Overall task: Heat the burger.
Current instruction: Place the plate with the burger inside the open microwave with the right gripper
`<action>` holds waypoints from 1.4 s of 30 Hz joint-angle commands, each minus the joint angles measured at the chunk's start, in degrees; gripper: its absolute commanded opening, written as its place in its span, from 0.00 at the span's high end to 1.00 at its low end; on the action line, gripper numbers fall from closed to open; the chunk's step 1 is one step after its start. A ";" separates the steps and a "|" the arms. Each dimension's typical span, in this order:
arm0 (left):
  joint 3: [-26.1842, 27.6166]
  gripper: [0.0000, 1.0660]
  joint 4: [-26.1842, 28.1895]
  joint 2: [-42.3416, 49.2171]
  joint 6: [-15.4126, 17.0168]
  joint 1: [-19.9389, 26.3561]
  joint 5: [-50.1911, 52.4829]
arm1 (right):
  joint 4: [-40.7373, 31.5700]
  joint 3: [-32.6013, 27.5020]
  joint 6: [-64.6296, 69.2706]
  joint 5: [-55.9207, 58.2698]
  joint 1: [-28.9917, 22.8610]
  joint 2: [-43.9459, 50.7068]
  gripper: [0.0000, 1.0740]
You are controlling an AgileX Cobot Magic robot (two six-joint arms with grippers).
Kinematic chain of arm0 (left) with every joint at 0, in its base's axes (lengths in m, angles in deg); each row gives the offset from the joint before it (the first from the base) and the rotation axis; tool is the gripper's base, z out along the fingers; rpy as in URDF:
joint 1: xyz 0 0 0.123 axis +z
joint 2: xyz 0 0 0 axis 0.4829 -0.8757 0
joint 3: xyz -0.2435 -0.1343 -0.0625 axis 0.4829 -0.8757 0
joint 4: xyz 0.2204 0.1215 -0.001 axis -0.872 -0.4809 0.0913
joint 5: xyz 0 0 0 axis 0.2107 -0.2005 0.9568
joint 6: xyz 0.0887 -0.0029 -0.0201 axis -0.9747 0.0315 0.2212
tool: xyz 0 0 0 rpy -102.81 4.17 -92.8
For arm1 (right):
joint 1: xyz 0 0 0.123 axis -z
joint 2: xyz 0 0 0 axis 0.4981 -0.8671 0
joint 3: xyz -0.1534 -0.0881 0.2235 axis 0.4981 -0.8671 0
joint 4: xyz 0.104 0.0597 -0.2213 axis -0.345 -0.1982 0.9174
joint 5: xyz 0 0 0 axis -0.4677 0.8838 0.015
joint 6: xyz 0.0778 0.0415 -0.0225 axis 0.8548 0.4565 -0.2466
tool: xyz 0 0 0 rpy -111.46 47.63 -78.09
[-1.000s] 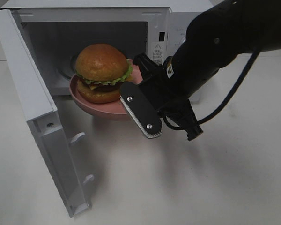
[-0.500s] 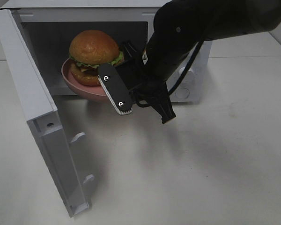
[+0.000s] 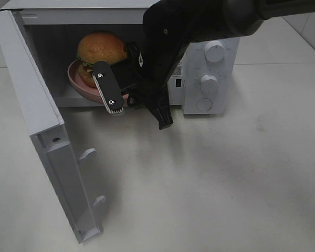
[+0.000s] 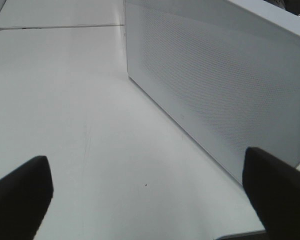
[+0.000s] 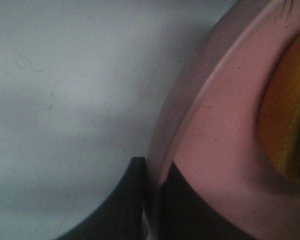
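The burger (image 3: 98, 46), with a golden-brown bun and green lettuce, sits on a round pink plate (image 3: 73, 76) inside the open white microwave (image 3: 210, 79). My right gripper (image 3: 118, 102) reaches into the cavity from the front and is shut on the plate's near rim. In the right wrist view its dark fingers (image 5: 125, 200) pinch the plate's rim (image 5: 215, 140), and the bun (image 5: 285, 125) shows at the edge. My left gripper (image 4: 147, 200) is open and empty above the table, beside a white dotted face of the microwave (image 4: 215, 85). It is out of the exterior view.
The microwave door (image 3: 37, 121) stands swung open towards the front left. Two knobs (image 3: 210, 65) are on the right-hand control panel. A white table (image 3: 226, 184) spreads in front of the microwave.
My right gripper has carried the plate with the burger back and to the left, from the microwave's mouth into the cavity. The door has not moved.
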 commanded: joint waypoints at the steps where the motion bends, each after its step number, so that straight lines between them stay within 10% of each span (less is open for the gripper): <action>1: -0.17 0.08 0.11 1.32 0.11 0.06 0.57 | 2.86 2.81 3.04 -1.09 0.29 -0.34 1.00; 26: -0.17 0.08 0.11 1.32 0.11 0.06 0.57 | 8.37 27.39 9.45 4.93 -0.23 -16.39 1.00; 42: -0.17 0.08 0.11 1.32 0.11 0.06 0.57 | 8.19 32.43 9.17 4.53 1.09 -20.80 0.90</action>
